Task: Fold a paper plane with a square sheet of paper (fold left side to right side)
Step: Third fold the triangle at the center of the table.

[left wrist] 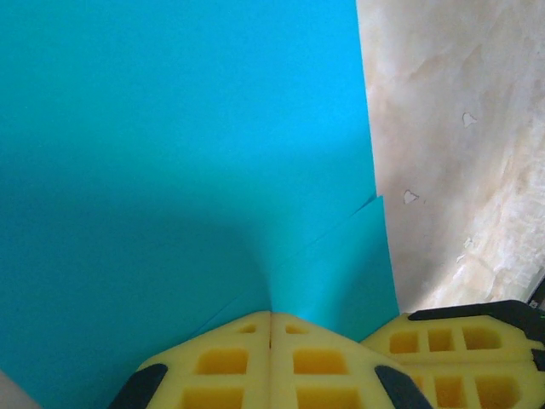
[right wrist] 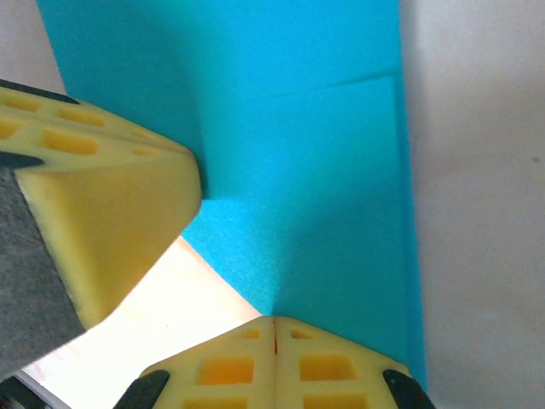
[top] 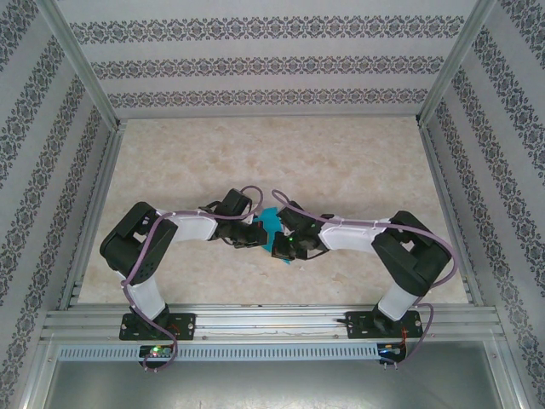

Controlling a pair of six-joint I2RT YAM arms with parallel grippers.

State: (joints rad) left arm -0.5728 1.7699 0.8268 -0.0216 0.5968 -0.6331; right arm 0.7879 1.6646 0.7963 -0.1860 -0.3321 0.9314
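Left wrist, grip: the left end effector (left wrist: 271,324) was closed tight, its yellow pads apparently pinching the near edge of the square sheet of paper (left wrist: 170,153).
Left wrist, layers: a stepped edge at the sheet's right side suggested one layer lying over another, beside bare counter (left wrist: 451,128).
Right wrist, grip: the right end effector (right wrist: 274,325) was likewise shut, seemingly nipping a corner of the sheet, with the left end effector's pad touching the paper just beside it.
Top external, place: the sheet sat mid-counter between the two wrists.
Doing it well: probably keep both pinches level, line the edges up, and only then press the crease.
Hard to tell: the arms covered most of the sheet from above. Which edge was held, and whether the paper was lifted, stayed unclear.
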